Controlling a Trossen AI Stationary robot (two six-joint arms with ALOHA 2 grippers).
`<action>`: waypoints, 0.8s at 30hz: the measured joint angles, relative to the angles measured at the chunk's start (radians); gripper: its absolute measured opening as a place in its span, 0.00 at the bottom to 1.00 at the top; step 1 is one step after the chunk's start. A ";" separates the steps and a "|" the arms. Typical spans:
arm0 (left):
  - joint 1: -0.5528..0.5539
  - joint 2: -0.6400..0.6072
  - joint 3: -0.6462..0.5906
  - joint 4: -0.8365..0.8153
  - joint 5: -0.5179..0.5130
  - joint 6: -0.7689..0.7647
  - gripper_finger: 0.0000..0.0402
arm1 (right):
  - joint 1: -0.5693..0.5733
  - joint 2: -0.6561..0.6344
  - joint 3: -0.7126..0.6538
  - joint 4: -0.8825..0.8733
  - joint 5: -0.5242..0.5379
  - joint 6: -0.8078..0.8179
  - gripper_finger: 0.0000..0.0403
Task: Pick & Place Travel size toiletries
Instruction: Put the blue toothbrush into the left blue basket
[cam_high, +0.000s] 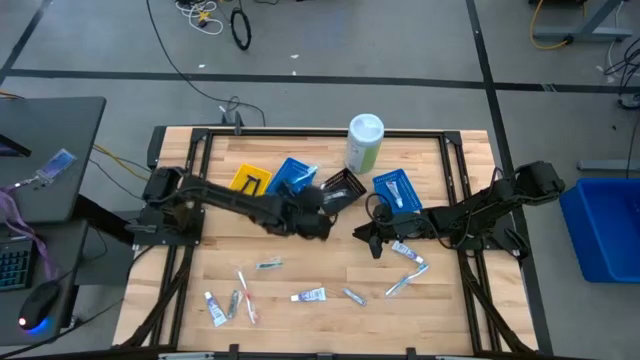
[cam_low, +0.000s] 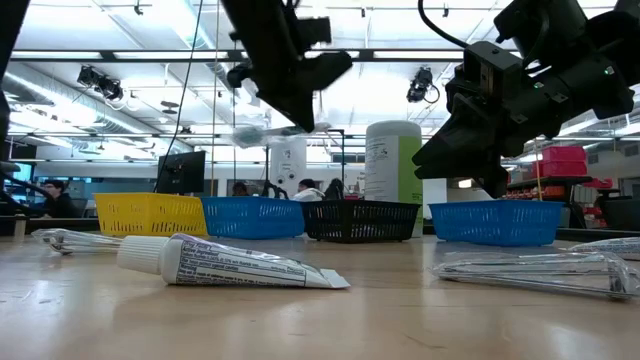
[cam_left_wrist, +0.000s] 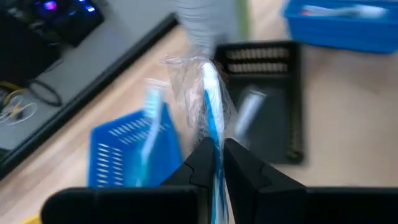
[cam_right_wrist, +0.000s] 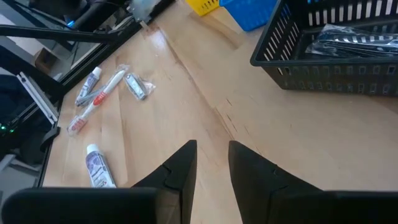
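a wrapped toothbrush (cam_left_wrist: 210, 106) is pinched between the left gripper (cam_left_wrist: 217, 163) fingers, held up off the table above the blue tray (cam_left_wrist: 127, 149) and black tray (cam_left_wrist: 270, 99). the right gripper (cam_right_wrist: 211, 158) fingers are parted a little with nothing between them, over bare wood by the black tray. more toiletries (cam_high: 310, 295) are scattered along the table's front.

A clear-wrapped blue-and-white toothbrush (cam_left_wrist: 210, 99) sticks out from between the left hand's (cam_left_wrist: 217, 163) pinched fingers. Toothpaste tubes (cam_right_wrist: 98, 167) and another wrapped toothbrush (cam_right_wrist: 99, 98) lie flat ahead of the right hand (cam_right_wrist: 211, 163).
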 joint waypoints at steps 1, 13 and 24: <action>0.020 0.000 -0.003 0.004 -0.006 0.010 0.08 | 0.000 0.000 0.000 0.000 0.000 0.000 0.25; 0.196 0.012 -0.018 0.117 0.048 0.276 0.08 | 0.000 0.000 0.000 -0.001 0.000 0.000 0.25; 0.312 0.006 -0.166 0.424 0.258 0.444 0.08 | 0.000 0.000 0.000 -0.002 0.000 0.000 0.25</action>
